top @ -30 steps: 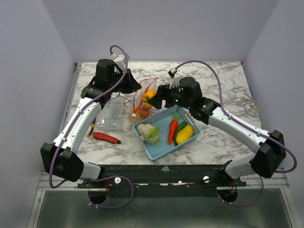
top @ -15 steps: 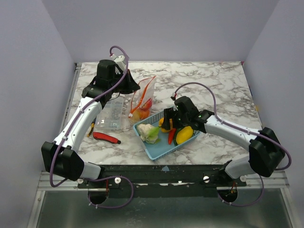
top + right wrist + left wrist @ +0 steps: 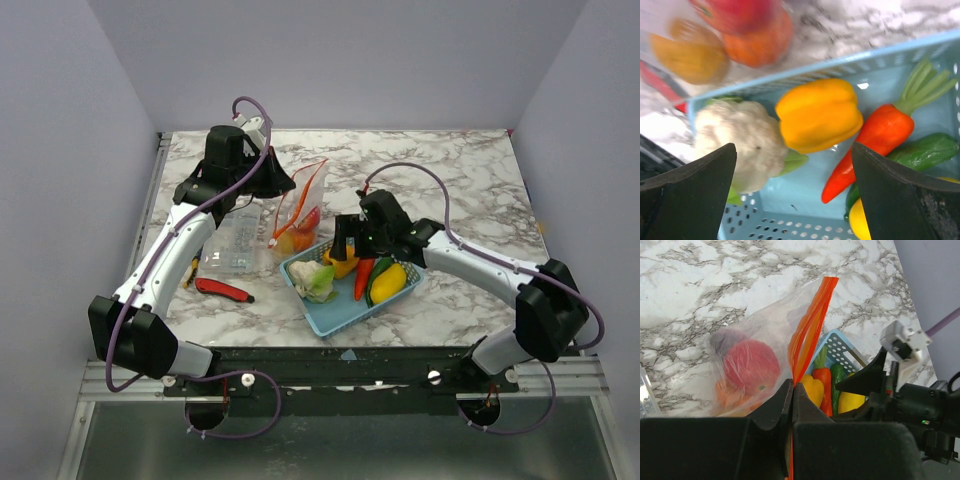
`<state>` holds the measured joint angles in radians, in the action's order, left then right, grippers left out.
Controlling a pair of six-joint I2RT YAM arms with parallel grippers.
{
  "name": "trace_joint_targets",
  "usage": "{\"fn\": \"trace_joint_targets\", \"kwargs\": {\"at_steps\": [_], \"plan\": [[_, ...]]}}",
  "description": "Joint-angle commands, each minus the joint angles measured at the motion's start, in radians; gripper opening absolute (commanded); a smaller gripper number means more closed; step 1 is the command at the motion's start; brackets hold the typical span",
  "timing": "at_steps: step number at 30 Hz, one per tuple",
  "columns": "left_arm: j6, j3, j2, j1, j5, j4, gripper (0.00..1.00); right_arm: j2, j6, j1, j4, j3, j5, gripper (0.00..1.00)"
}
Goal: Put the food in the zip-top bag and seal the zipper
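**A:** Starting at our left: the left hand (image 3: 792, 390) is pinched tight on the zipper (image 3: 810, 325). It holds the top edge of the zip-top bag (image 3: 760, 325) up, and the belly seems to rest on the counter (image 3: 450, 170). A red fruit (image 3: 751, 362) sits in the bag, below that hand.

**B:** And our right hand (image 3: 792, 155)?

**A:** Its fingers are spread wide and grip nothing. It hangs over the blue basket (image 3: 840, 62), with the yellow pepper (image 3: 817, 115) directly beneath, between the fingers.

**B:** How does the pepper lie?

**A:** Its long axis runs roughly from one finger toward the other, and we judge the spread just spans it. The cauliflower (image 3: 737, 140) crowds the left finger and the carrot (image 3: 880, 135) the right.

**B:** Where do we go from there?

**A:** The bag's mouth lies off to that hand's left, and it looks narrow. Our right arm is nearer the pepper, so we'd lift with it.
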<state>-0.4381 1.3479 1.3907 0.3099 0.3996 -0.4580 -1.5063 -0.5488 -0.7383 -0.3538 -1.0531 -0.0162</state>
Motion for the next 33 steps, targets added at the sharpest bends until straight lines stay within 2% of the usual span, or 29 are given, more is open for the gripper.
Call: {"fn": "trace_joint_targets", "kwargs": {"at_steps": [1, 4, 8, 12, 17, 22, 26, 31, 33], "plan": [[0.007, 0.033, -0.002, -0.001, 0.032, -0.003, 0.00, 0.069, -0.030, -0.001, 0.000, -0.093, 0.001, 0.98], [0.006, 0.031, -0.006, -0.002, 0.031, -0.002, 0.00, 0.076, -0.081, -0.003, 0.115, -0.103, -0.061, 0.91], [0.006, 0.031, -0.008, -0.002, 0.035, -0.003, 0.00, 0.070, -0.243, -0.002, 0.456, -0.035, -0.200, 0.77], [0.006, 0.028, -0.010, -0.003, 0.035, -0.002, 0.00, 0.014, -0.330, -0.002, 0.612, -0.033, -0.192, 0.68], [0.006, 0.028, -0.011, -0.003, 0.038, -0.001, 0.00, -0.081, -0.357, -0.002, 0.670, -0.076, -0.191, 0.57], [0.004, 0.026, -0.013, -0.003, 0.042, 0.000, 0.00, -0.145, -0.384, -0.001, 0.720, -0.074, -0.208, 0.55], [0.002, 0.027, -0.014, -0.004, 0.043, 0.001, 0.00, -0.195, -0.384, -0.001, 0.743, -0.101, -0.242, 0.47], [-0.007, 0.017, -0.018, -0.010, 0.017, 0.006, 0.00, -0.211, -0.369, -0.002, 0.732, -0.117, -0.265, 0.27], [-0.014, 0.010, -0.024, -0.020, -0.004, 0.009, 0.00, -0.204, -0.358, -0.002, 0.701, -0.118, -0.260, 0.11]]}}
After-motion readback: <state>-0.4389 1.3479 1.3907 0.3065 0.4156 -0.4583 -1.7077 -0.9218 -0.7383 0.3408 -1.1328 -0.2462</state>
